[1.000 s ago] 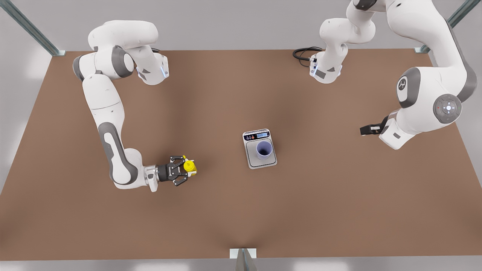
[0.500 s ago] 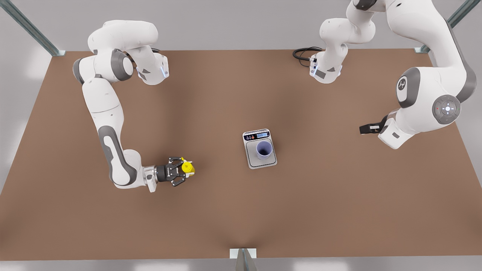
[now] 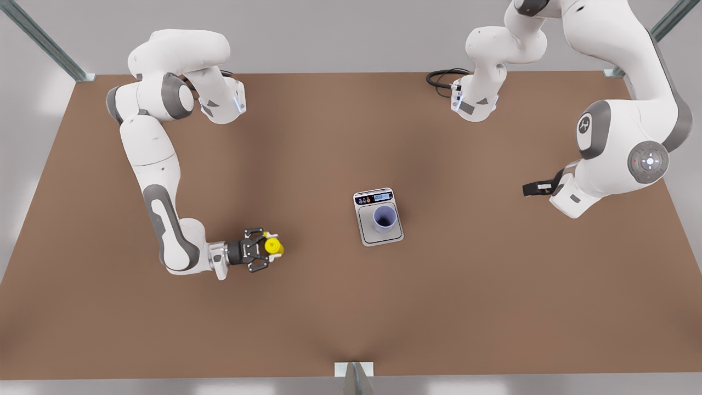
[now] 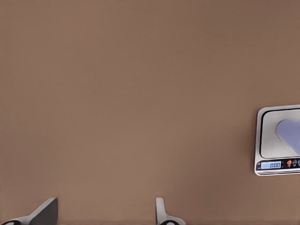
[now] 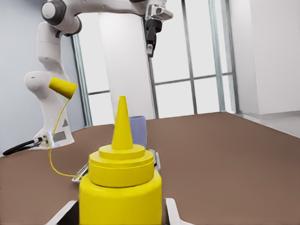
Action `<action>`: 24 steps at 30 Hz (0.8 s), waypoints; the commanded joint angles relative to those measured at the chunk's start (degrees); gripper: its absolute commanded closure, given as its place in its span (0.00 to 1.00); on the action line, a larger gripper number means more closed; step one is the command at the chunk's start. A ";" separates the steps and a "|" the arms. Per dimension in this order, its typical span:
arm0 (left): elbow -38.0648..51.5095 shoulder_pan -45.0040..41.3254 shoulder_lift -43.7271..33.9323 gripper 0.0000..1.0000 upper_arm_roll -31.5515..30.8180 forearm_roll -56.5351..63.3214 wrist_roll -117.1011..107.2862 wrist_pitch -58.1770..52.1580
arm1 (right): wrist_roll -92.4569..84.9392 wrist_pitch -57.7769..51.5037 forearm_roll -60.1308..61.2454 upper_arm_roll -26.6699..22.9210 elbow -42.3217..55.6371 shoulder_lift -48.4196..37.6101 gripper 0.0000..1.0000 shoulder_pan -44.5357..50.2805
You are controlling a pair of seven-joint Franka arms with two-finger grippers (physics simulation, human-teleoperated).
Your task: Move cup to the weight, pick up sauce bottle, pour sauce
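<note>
Right gripper (image 3: 262, 249) has closed in around the sauce bottle (image 3: 273, 247).
Jaws pinch the bottle (upright); left gripper (image 3: 527, 189) waits, fingers spread.

Brown table (image 3: 340, 307), black cable (image 3: 439, 79)

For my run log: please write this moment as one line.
cup on weight | right gripper shut on sauce bottle, bottle on table | left gripper open, waiting

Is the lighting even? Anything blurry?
Front view: darker bands cross the table, no hard shadows. Right wrist view: bright windows backlight the sauce bottle in the right gripper. Left wrist view: the cup looks smeared; the left gripper is open.
</note>
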 commanded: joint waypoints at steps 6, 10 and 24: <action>0.09 -0.36 0.00 0.00 0.00 0.00 -0.09 -0.44 | -0.05 -0.01 -0.37 -0.27 -0.06 0.01 0.00 -0.09; 0.00 -0.44 -0.09 0.00 0.00 0.00 -0.09 -0.53 | -0.05 -0.10 -0.90 -0.27 -0.06 0.01 0.00 -0.26; 0.09 -0.62 -0.09 0.00 0.00 0.00 -0.09 -0.79 | -0.14 -0.10 -6.44 -0.18 -0.06 0.01 0.00 -4.30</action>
